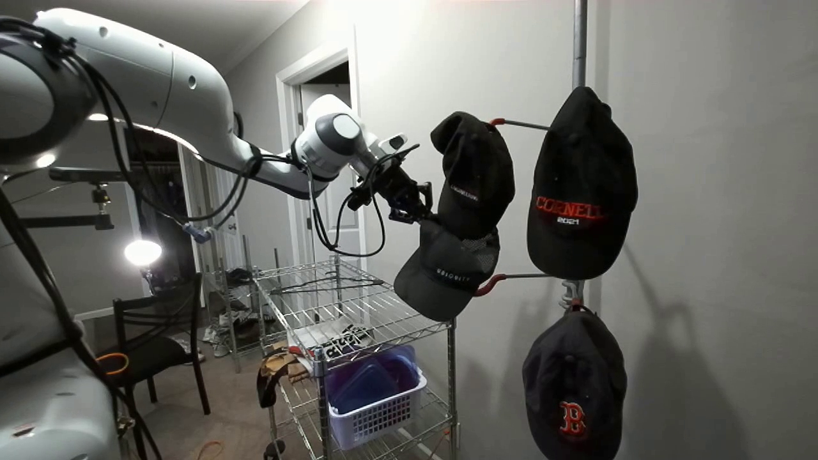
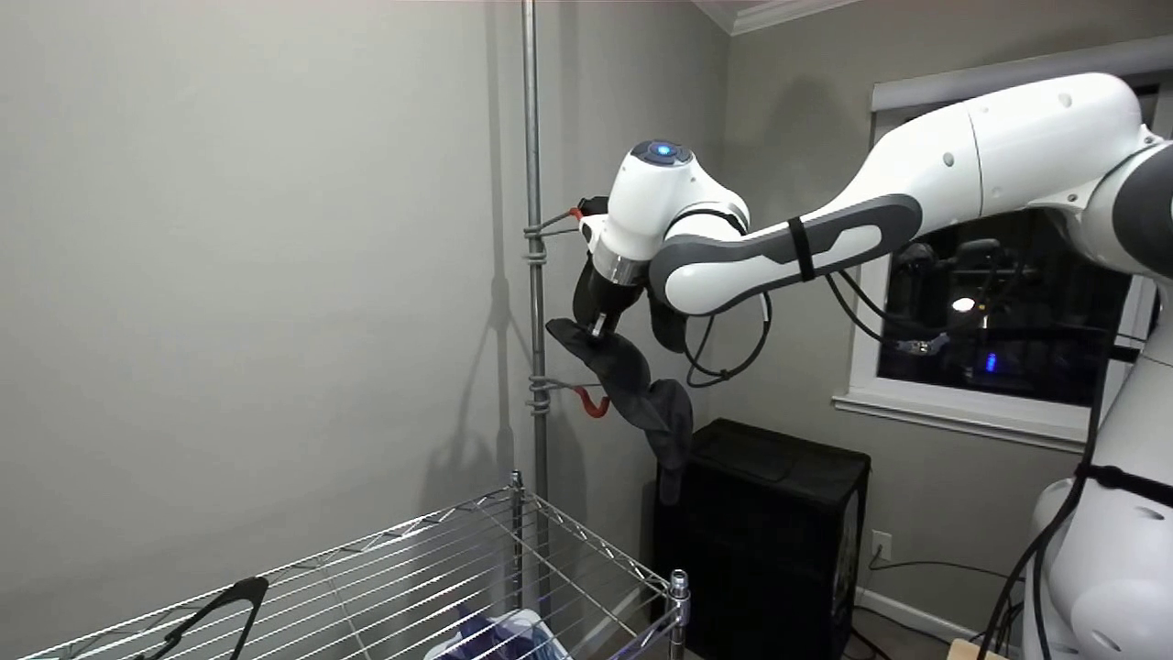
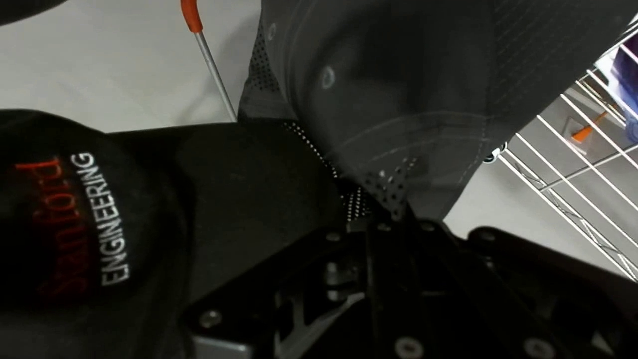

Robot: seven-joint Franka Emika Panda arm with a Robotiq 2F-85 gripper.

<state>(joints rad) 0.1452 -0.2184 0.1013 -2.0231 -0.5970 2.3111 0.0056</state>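
A dark grey cap [image 1: 441, 281] with small light lettering and perforated panels hangs tilted from my gripper [image 1: 424, 216]. The cap shows in both exterior views [image 2: 632, 380] and fills the top of the wrist view [image 3: 408, 70]. My gripper [image 3: 391, 222] is shut on its edge; the fingertips are partly hidden in the dark fabric. A black cap [image 1: 476, 169] with "ENGINEERING" lettering hangs on the upper red-tipped hook, close beside the gripper. In the wrist view this black cap [image 3: 244, 199] overlaps the grey cap; whether they touch is unclear. The lower red-tipped hook [image 2: 591, 401] is bare, close to the grey cap.
A metal pole [image 2: 534, 302] carries the hooks by the wall. A black "CORNELL" cap [image 1: 581, 160] and a dark cap with a red B [image 1: 575, 377] hang there. A wire shelf [image 1: 307, 306] with a white basket [image 1: 377, 418] stands below. A black cabinet [image 2: 761, 532] stands behind.
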